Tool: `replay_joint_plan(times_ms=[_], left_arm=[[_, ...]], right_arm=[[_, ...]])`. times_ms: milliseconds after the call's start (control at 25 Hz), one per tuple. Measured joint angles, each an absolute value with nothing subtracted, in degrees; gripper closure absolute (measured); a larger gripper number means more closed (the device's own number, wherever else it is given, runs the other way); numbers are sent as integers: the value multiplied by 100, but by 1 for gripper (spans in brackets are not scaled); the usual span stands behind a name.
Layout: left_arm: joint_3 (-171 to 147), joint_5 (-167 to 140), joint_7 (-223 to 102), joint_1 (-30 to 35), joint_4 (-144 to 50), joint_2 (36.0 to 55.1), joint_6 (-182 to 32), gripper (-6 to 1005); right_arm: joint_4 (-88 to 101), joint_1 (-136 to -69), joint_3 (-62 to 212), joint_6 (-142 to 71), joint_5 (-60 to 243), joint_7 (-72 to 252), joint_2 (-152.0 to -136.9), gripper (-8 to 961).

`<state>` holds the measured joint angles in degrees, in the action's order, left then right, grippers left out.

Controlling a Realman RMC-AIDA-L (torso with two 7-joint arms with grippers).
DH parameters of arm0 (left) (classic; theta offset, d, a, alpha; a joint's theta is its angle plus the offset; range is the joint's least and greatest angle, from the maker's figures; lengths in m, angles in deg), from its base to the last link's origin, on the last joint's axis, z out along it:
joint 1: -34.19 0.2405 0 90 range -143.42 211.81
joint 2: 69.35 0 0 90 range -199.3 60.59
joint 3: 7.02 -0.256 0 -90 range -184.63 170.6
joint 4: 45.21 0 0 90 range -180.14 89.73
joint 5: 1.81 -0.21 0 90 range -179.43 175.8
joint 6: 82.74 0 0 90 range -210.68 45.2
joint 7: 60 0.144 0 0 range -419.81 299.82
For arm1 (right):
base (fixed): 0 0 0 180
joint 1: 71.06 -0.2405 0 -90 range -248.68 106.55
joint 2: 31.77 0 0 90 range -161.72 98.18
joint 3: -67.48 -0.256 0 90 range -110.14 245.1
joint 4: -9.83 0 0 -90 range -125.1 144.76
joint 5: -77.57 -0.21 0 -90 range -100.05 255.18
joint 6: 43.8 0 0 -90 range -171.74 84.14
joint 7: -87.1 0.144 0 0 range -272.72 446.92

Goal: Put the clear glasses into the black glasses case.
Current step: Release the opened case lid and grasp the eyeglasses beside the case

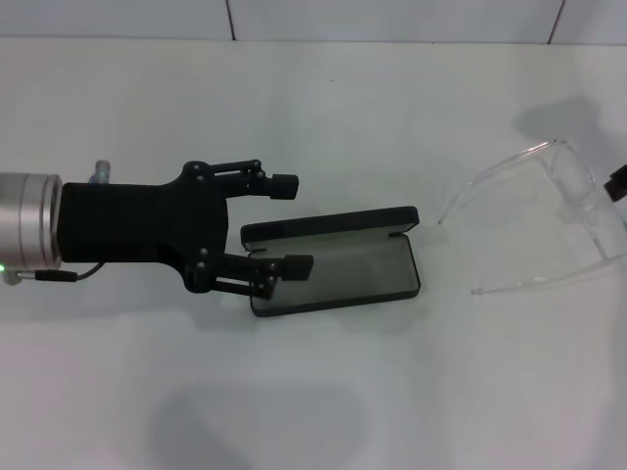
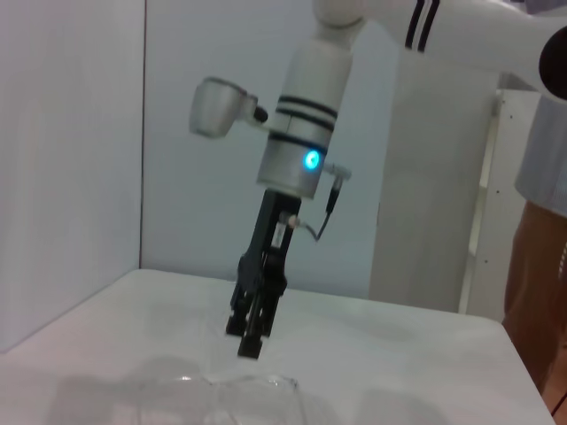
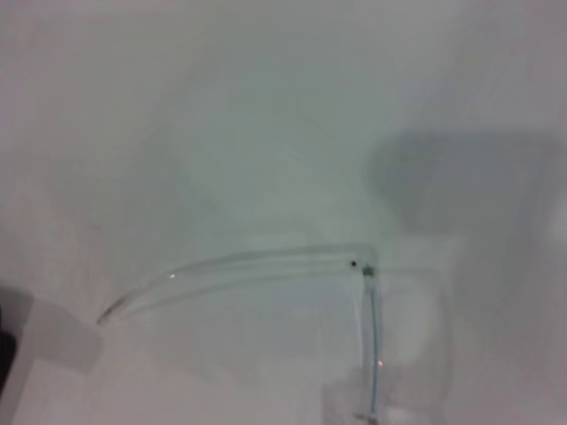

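Left gripper (image 1: 291, 223), fingers spread, hovers by the slim black hinged glasses case (image 1: 338, 262) open mid-desk; transparent wraparound clear glasses (image 1: 549, 220) lie near the desk's right edge beneath the right gripper (image 2: 252, 332), fingers apart.

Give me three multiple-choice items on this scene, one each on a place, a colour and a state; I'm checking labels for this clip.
1. Where do the clear glasses lie relative to the black glasses case in the head view?
A. inside it
B. on the robot's right of it
C. on the robot's left of it

2. What colour is the table?
A. white
B. green
C. brown

3. How is the case?
A. shut
B. upside down
C. open

Answers:
1 B: they lie apart on the table, arms unfolded.
2 A: bare white surface.
3 C: its lid is raised beside the open left end effector.
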<state>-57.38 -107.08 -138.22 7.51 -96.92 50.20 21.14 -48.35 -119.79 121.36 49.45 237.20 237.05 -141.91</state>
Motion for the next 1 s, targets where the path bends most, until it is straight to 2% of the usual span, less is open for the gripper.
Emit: replay_joint_plan(times_ms=[1000], left_arm=[[-5738, -10605, -13727, 789, -9679, 5027, 2115, 131]], right_arm=[[-4033, -12000, 12241, 3877, 23637, 23648, -14388, 227]])
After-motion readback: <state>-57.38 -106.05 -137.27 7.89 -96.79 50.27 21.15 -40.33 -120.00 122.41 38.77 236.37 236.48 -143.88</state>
